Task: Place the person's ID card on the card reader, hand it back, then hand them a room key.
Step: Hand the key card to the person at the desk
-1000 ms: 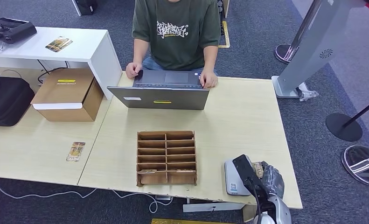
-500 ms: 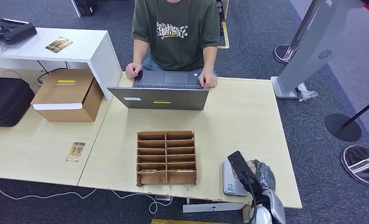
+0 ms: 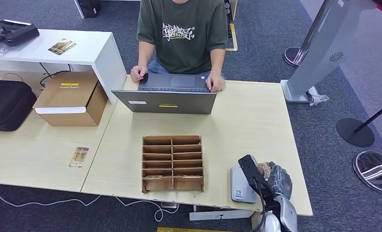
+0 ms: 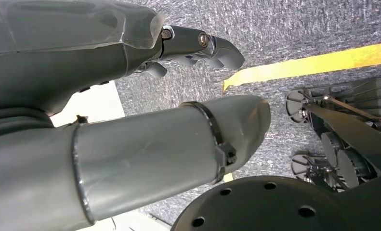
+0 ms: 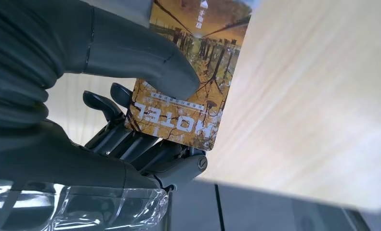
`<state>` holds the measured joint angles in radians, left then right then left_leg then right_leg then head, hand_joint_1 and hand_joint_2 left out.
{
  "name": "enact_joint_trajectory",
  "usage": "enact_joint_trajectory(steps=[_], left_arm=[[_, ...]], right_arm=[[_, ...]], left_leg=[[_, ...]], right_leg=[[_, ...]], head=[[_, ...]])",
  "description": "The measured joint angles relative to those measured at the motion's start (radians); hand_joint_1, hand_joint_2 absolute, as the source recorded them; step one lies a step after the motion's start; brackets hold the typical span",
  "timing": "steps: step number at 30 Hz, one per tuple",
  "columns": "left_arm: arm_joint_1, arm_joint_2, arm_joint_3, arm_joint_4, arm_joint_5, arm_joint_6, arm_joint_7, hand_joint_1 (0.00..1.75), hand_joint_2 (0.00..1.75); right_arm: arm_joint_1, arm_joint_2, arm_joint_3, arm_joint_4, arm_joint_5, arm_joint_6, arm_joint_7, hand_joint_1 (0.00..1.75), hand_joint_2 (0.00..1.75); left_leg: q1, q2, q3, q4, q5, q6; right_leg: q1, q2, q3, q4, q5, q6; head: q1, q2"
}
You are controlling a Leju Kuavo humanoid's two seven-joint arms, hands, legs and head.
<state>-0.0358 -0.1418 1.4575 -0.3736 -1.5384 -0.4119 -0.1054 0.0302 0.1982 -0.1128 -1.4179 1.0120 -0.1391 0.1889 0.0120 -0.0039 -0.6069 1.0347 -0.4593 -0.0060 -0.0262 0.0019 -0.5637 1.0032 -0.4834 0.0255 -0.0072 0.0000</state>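
Closest to me, the right hand has a printed card pinched between thumb and fingers, held just over the near right corner of the table, above the grey card reader. The card looks thin, stiff, light and glossy, so I'd guess it could slide out of a loose pinch; gripping it flat across its faces near one end, as here, seems right and leaves the other end free for someone to take. The left hand hangs toward the floor, holding nothing, fingers open and extended. Further off stands the wooden slotted rack, then the laptop and the person seated behind it.
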Motion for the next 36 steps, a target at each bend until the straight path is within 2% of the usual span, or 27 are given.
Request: enact_joint_trajectory(steps=[9, 13, 18, 26, 36], left_arm=[[0.0, -0.02, 0.001, -0.025, -0.006, 0.009, -0.04, 0.0, 0.0], [0.0, -0.021, 0.001, -0.025, -0.008, 0.021, -0.047, 0.0, 0.0], [-0.002, -0.02, 0.001, -0.024, -0.01, 0.037, -0.047, 0.0, 0.0], [-0.003, -0.01, 0.001, -0.012, -0.01, 0.045, -0.045, 0.0, 0.0], [-0.002, -0.007, 0.001, -0.01, -0.011, 0.035, -0.046, 0.0, 0.0]], right_arm=[[0.093, 0.008, 0.068, -0.368, 0.165, -0.38, -0.193, 1.75, 1.75], [0.117, 0.019, 0.096, -0.489, 0.25, -0.509, -0.233, 1.75, 1.75], [0.129, 0.019, 0.118, -0.548, 0.26, -0.531, -0.272, 1.75, 1.75], [0.107, 0.025, 0.116, -0.559, 0.276, -0.532, -0.357, 1.75, 1.75], [0.074, 0.037, 0.113, -0.559, 0.335, -0.532, -0.357, 1.75, 1.75]], left_leg=[[0.0, 0.0, -0.003, 0.0, -0.001, 0.0], [0.0, 0.0, -0.003, 0.0, -0.002, -0.001], [0.0, 0.0, -0.003, 0.0, -0.002, -0.001], [0.0, 0.0, -0.003, 0.0, -0.002, -0.001], [0.0, 0.0, -0.003, 0.0, -0.002, -0.001]], right_leg=[[0.0, 0.0, -0.002, 0.0, -0.001, 0.0], [0.0, 0.0, -0.003, 0.0, -0.002, -0.001], [0.0, 0.0, -0.002, 0.0, -0.002, -0.001], [0.0, 0.0, -0.002, 0.0, -0.002, -0.001], [0.0, 0.0, -0.002, 0.0, -0.002, -0.001]], head=[[0.0, 0.0], [0.0, 0.0], [0.0, 0.0], [0.0, 0.0], [0.0, 0.0]])
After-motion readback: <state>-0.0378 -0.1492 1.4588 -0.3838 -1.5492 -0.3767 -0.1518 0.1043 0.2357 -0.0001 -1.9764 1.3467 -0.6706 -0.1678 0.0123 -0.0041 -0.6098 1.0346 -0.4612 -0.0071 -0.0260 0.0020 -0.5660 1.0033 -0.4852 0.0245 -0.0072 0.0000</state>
